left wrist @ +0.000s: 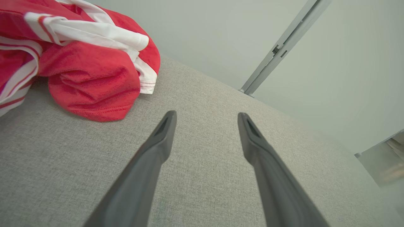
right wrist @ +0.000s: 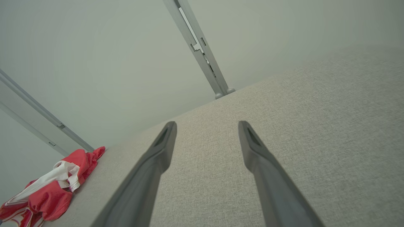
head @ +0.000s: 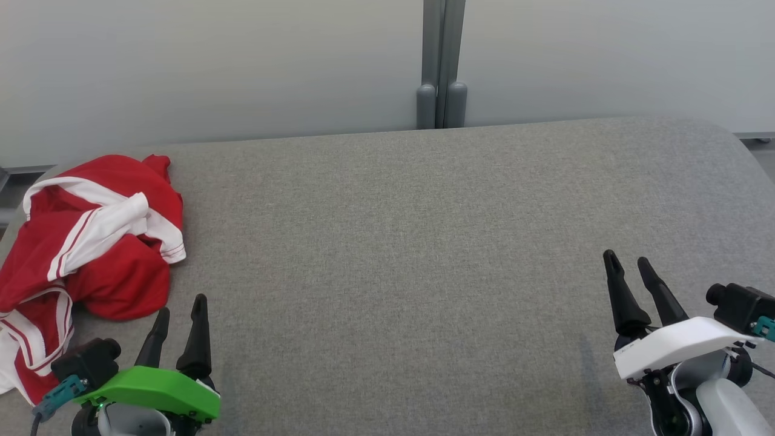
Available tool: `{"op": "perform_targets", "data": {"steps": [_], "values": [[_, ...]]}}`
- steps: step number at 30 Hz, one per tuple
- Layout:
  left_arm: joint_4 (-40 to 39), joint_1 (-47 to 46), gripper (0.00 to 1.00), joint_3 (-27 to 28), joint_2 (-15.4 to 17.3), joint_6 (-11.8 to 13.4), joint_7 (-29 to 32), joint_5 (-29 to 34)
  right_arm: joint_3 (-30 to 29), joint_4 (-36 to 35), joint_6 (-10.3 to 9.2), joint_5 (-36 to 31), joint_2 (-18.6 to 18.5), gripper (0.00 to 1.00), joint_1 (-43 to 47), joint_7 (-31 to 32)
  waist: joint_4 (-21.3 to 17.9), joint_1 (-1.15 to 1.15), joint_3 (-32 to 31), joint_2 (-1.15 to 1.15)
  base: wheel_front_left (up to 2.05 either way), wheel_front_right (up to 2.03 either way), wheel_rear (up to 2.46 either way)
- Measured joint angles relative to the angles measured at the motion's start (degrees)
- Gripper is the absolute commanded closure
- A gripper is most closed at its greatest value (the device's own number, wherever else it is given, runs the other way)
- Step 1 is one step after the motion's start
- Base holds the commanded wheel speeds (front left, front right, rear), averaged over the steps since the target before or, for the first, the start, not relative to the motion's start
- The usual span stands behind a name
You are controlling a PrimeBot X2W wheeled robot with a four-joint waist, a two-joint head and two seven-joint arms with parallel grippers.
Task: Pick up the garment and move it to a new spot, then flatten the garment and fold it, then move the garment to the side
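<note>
One grey table (head: 393,242), across the frame. One garment (head: 91,236) at the left edge: a crumpled heap, red with white stripes and trim. Two grippers. Left gripper (head: 181,304) at lower left, near the garment, fingers apart, empty. Right gripper (head: 626,258) at lower right, well apart from it, fingers apart, empty.

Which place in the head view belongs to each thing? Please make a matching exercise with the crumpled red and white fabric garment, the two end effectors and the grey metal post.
Things:
1. crumpled red and white fabric garment
2. left end effector, dark fingers, green cover
3. right end effector, dark fingers, white cover
4. grey metal post

Places:
A. lower right, open above the grey fabric table
B. top middle, behind the table
C. far left of the table, in a heap
D. lower left, open, near the garment

Pairs: 1-C, 2-D, 3-A, 4-B
</note>
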Motion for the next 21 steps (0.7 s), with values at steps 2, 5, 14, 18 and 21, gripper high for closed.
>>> {"op": "perform_targets", "data": {"steps": [2,5,14,18,21], "values": [[-0.2,0.0,0.0,-0.3,0.0,0.0,-0.4,1.6,0.3,-0.2,-0.35,-1.5,-0.3,0.0,0.2,-0.1,0.0,0.0,0.0,0.0,0.0,0.0,0.0],[-0.6,0.0,0.0,-0.5,0.1,0.1,-1.0,4.1,0.8,-0.4,-0.46,-4.1,-0.5,0.0,0.5,-0.7,-0.1,0.0,-0.1,0.0,0.0,0.0,0.0],[-1.3,0.0,0.0,-1.2,0.3,0.6,-2.7,11.1,1.7,-1.2,-0.9,-11.2,-1.0,0.0,0.5,-2.5,-0.1,0.0,-0.2,0.0,0.0,0.0,0.0],[-1.4,0.0,0.0,-1.6,0.4,0.6,-3.4,13.4,1.8,-1.4,-1.01,-13.2,-1.1,0.0,0.6,-3.0,-0.1,0.0,-0.3,0.0,0.0,0.0,0.0],[-1.2,0.1,0.0,-2.0,0.7,0.8,-4.0,15.8,1.9,-1.6,-1.35,-15.3,-1.2,0.0,0.6,-3.5,-0.1,0.0,-0.3,0.0,0.0,0.0,0.0]]}}
